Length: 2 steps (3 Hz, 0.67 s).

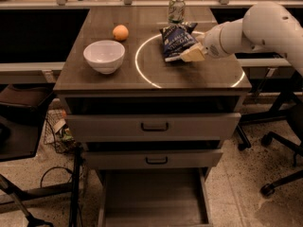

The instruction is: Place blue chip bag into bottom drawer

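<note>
The blue chip bag (175, 41) is a crinkled navy bag with white lettering. It stands tilted on the dark wooden cabinet top (118, 79), inside a glowing white ring and just in front of a soda can. My gripper (191, 54), with tan fingertips on a white arm, is against the bag's right lower edge. The bottom drawer (154, 197) is pulled out below the two upper drawers. Its flat grey floor is bare.
A green-and-silver soda can (176, 9) stands right behind the bag. An orange (120, 32) and a white bowl (104, 56) sit on the left of the top. Office chair bases (279, 174) are on the floor at right, and cables and a dark chair at left.
</note>
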Each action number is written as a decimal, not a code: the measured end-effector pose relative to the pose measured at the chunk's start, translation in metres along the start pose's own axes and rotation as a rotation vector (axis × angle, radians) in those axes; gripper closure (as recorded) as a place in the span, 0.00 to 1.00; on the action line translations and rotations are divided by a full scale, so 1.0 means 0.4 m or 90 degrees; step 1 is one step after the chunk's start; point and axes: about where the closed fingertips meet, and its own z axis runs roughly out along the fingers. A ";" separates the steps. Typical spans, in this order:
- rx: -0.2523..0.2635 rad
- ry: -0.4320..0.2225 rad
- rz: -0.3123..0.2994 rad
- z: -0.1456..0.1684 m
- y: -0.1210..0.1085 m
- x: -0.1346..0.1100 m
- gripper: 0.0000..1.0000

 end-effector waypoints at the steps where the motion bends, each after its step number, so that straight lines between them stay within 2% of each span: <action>1: -0.012 -0.023 -0.003 0.018 -0.001 -0.021 0.65; 2: -0.015 -0.024 -0.004 0.024 0.002 -0.023 0.88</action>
